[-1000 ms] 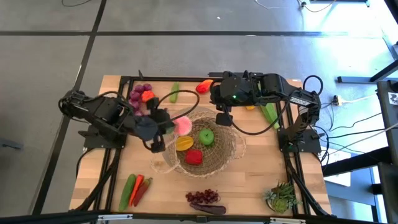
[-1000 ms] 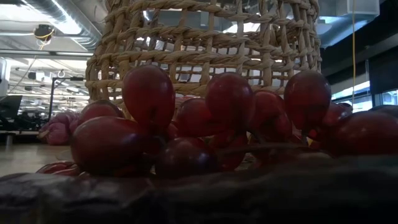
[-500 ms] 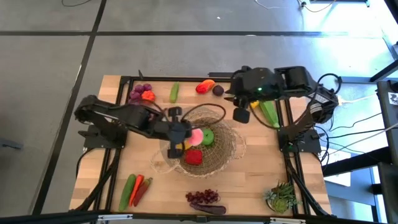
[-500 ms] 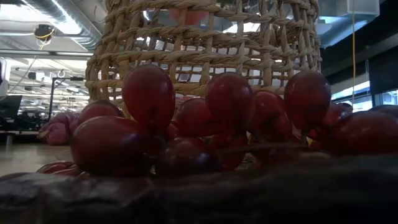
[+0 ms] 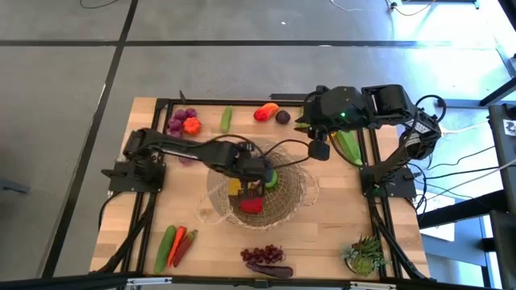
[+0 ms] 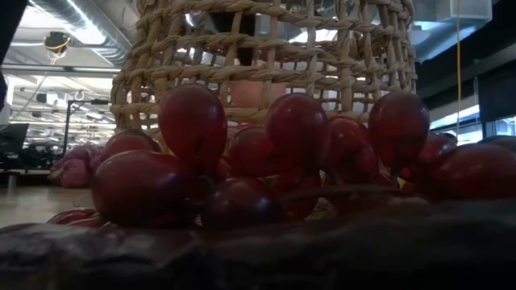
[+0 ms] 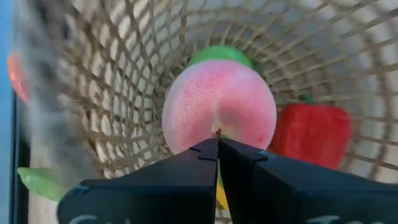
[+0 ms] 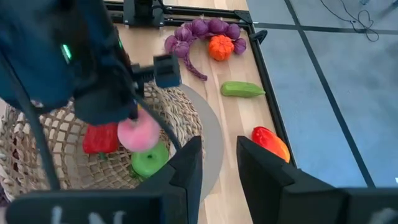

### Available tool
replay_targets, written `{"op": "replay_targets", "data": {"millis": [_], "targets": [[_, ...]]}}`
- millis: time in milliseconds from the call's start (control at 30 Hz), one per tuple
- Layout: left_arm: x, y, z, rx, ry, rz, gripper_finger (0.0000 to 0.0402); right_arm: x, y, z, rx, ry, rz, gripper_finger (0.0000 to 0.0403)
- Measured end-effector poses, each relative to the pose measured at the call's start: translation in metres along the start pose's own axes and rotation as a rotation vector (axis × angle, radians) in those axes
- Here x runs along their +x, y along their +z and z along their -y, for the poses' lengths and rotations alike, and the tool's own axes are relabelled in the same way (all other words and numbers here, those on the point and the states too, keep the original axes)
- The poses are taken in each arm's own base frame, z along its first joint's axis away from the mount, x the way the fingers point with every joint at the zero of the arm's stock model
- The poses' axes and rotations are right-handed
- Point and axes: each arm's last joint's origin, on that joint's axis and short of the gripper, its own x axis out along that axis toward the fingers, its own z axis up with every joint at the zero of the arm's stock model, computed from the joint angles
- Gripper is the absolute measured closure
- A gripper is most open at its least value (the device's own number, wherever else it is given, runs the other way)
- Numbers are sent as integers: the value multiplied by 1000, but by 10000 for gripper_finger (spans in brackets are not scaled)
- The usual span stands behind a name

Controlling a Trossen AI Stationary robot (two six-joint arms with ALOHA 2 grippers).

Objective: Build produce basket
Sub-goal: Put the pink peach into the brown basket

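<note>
- The left gripper (image 5: 256,179), fingers pressed on a round pink toy fruit (image 7: 219,114), is held over the tan woven wicker basket (image 5: 297,196).
- The right gripper (image 5: 320,150), empty and slightly parted, is held at the basket's 2 o'clock.

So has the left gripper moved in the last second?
Yes. The left gripper, shut on the pink peach, has moved from the basket's left rim to over its middle.

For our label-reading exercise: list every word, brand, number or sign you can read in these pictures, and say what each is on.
No text can be read.
Left gripper: pale marks along its lower edge, cut off and blurred, unreadable.
Right gripper: similar pale marks, also unreadable.
Basket and produce: no text.
</note>
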Motion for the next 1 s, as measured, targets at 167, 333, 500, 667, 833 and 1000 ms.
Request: {"op": "replay_targets", "data": {"millis": [167, 333, 500, 667, 833, 1000], "targets": [[27, 1, 5, 21, 69, -66, 401, 0, 0, 0, -24, 1, -1, 305], [45, -1, 10, 45, 103, -124, 401, 0, 0, 0, -25, 1, -2, 305], [48, -1, 11, 47, 97, -130, 401, 0, 0, 0, -25, 1, -1, 305], [48, -1, 11, 43, 98, -124, 402, 0, 0, 0, -25, 1, -2, 305], [48, 0, 12, 47, 91, -117, 401, 1, 0, 0, -25, 0, -2, 305], [49, 0, 11, 42, 69, -121, 401, 1, 0, 0, -24, 0, -3, 305]]}}
